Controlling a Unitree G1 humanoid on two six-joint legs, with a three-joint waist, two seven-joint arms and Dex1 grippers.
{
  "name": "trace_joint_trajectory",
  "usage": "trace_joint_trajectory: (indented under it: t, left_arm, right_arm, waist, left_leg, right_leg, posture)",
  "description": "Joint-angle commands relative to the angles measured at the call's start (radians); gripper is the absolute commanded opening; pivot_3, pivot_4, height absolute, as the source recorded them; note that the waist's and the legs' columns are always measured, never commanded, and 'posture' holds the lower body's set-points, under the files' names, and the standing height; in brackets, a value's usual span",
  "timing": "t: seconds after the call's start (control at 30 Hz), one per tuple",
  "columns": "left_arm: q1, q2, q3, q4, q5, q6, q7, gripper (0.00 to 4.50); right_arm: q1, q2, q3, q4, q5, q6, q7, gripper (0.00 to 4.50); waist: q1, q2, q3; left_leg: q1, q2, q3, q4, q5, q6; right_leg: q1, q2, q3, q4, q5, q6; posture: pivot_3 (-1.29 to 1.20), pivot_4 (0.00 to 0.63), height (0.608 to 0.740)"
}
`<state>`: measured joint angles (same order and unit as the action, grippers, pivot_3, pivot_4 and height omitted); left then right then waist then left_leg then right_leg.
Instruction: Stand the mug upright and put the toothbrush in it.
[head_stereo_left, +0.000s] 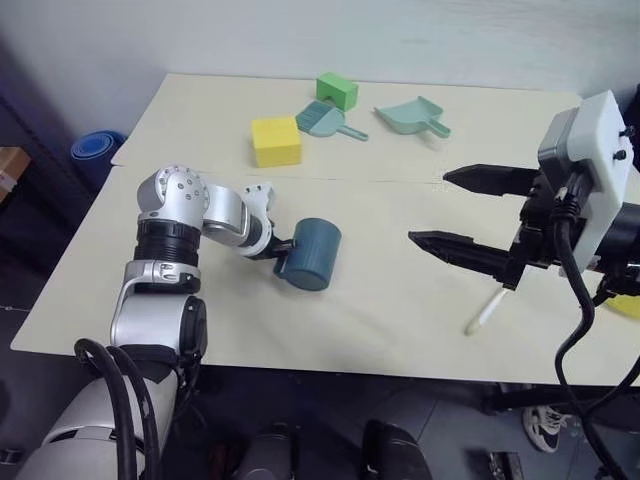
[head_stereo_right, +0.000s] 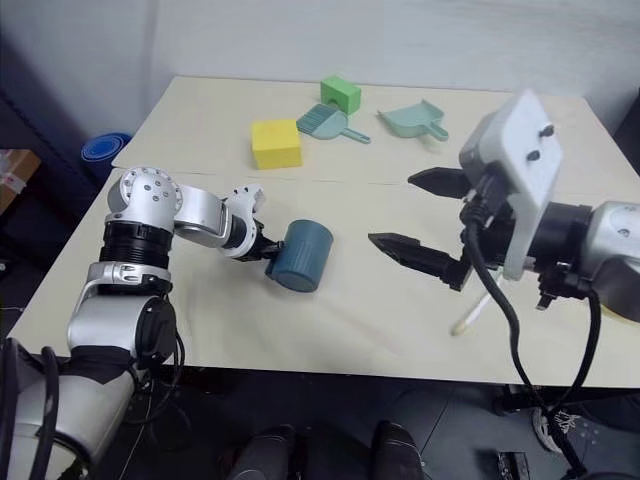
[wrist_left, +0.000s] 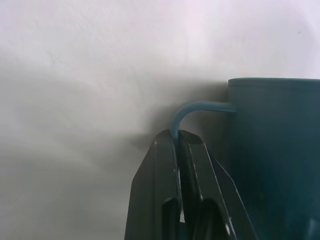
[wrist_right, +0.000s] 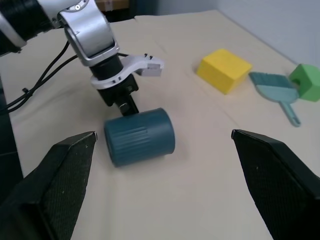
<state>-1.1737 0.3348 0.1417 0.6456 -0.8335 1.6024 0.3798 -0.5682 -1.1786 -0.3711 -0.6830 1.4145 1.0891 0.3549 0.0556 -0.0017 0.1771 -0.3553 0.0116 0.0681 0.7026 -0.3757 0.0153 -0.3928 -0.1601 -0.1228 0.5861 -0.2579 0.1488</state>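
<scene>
Table (head_stereo_left: 420, 330): mug (head_stereo_left: 310, 254) handle in left jaws.

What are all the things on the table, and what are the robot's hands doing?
Dark teal-blue cylindrical mug: one, lying on its side, near middle of the table, its loop handle pinched.
Slim pale toothbrush: one, lying flat near the front edge, under the right end effector.
Yellow block: one, far half of table.
Green block: one, far edge.
Short teal hand brush: one, between the two blocks.
Light teal dustpan: one, right of the brush.
Beige table: one.
Left end effector: black, shut on the mug's handle.
Right end effector: black, open, held above the table.
</scene>
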Motion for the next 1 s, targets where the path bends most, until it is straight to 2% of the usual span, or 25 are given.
trace_joint_trajectory:
  t: [0.03, 0.3, 0.4, 0.53, 0.6, 0.7, 0.8, 0.93, 1.0]
  left_arm:
    - [0.022, -0.017, -0.008, 0.028, 0.071, 0.012, -0.012, 0.01]
    - [0.020, 0.019, 0.048, -0.074, 0.167, -0.078, -0.143, 0.01]
    - [0.040, 0.027, 0.053, -0.195, 0.186, -0.243, -0.252, 0.01]
    - [0.090, -0.018, 0.021, -0.395, 0.203, -0.426, -0.368, 0.01]
    - [0.129, -0.054, -0.028, -0.483, 0.238, -0.531, -0.412, 0.01]
    - [0.194, -0.106, -0.149, -0.555, 0.351, -0.800, -0.514, 0.01]
    - [0.269, -0.165, -0.254, -0.532, 0.484, -1.091, -0.579, 0.01]
    - [0.320, -0.249, -0.312, -0.400, 0.613, -1.362, -0.583, 0.01]
    - [0.321, -0.287, -0.305, -0.321, 0.640, -1.439, -0.574, 0.01]
  right_arm:
    - [0.010, -0.038, -0.061, -0.016, 0.026, -0.031, 0.044, 4.50]
    - [0.022, -0.055, -0.058, 0.006, 0.020, -0.053, 0.055, 4.50]
    - [0.049, -0.067, -0.080, 0.024, 0.000, -0.051, 0.069, 4.50]
    - [0.078, -0.070, -0.097, 0.047, -0.022, -0.053, 0.061, 4.50]
    - [0.092, -0.066, -0.107, 0.053, -0.027, -0.053, 0.052, 4.50]
    - [0.110, -0.059, -0.129, 0.062, -0.018, -0.050, 0.031, 4.50]
    - [0.140, -0.054, -0.165, 0.068, 0.008, -0.043, 0.009, 4.50]
    - [0.249, -0.063, -0.280, 0.053, 0.036, 0.010, 0.022, 4.50]
    - [0.318, -0.065, -0.364, 0.046, 0.041, 0.052, 0.036, 4.50]
  waist:
    - [0.000, 0.000, 0.000]
    - [-0.005, -0.002, 0.001]
    - [-0.009, -0.005, 0.003]
    - [-0.005, -0.006, 0.004]
    - [0.000, -0.006, 0.004]
    - [0.002, -0.006, 0.004]
    - [0.000, -0.007, 0.004]
    - [0.002, -0.007, 0.004]
    - [0.004, -0.007, 0.004]
  left_leg:
    - [0.000, 0.000, 0.000, 0.000, 0.000, 0.000]
    - [-0.001, 0.001, 0.001, -0.001, 0.001, -0.001]
    - [-0.002, 0.001, 0.001, -0.002, 0.001, -0.001]
    - [-0.010, 0.002, 0.001, -0.002, 0.001, -0.002]
    - [-0.017, 0.002, -0.001, -0.001, 0.001, -0.001]
    - [-0.018, 0.002, -0.001, -0.002, 0.001, -0.001]
    - [-0.018, 0.002, 0.000, -0.002, 0.001, -0.001]
    - [-0.018, 0.002, 0.000, -0.001, 0.002, 0.000]
    - [-0.019, 0.002, 0.001, 0.000, 0.002, 0.001]
  right_leg:
    - [0.000, 0.000, 0.000, -0.001, 0.000, 0.000]
    - [-0.001, 0.000, 0.000, -0.001, 0.000, 0.000]
    - [-0.003, 0.001, 0.000, -0.001, 0.000, 0.000]
    - [-0.011, 0.001, -0.002, -0.001, 0.000, 0.000]
    - [-0.017, 0.001, -0.004, 0.000, 0.000, 0.000]
    - [-0.017, 0.001, -0.006, 0.000, 0.000, 0.000]
    - [-0.017, 0.001, -0.008, -0.002, 0.000, 0.000]
    - [-0.017, 0.001, -0.008, -0.002, 0.000, 0.000]
    - [-0.017, 0.000, -0.008, -0.002, 0.001, -0.001]
  posture:
    - [0.00, 0.150, 0.740]
    - [0.00, 0.150, 0.740]
    - [0.00, 0.150, 0.740]
    - [0.00, 0.150, 0.740]
    - [0.00, 0.150, 0.740]
    - [0.00, 0.150, 0.740]
    - [0.00, 0.150, 0.740]
    - [0.00, 0.150, 0.740]
    - [0.00, 0.150, 0.740]
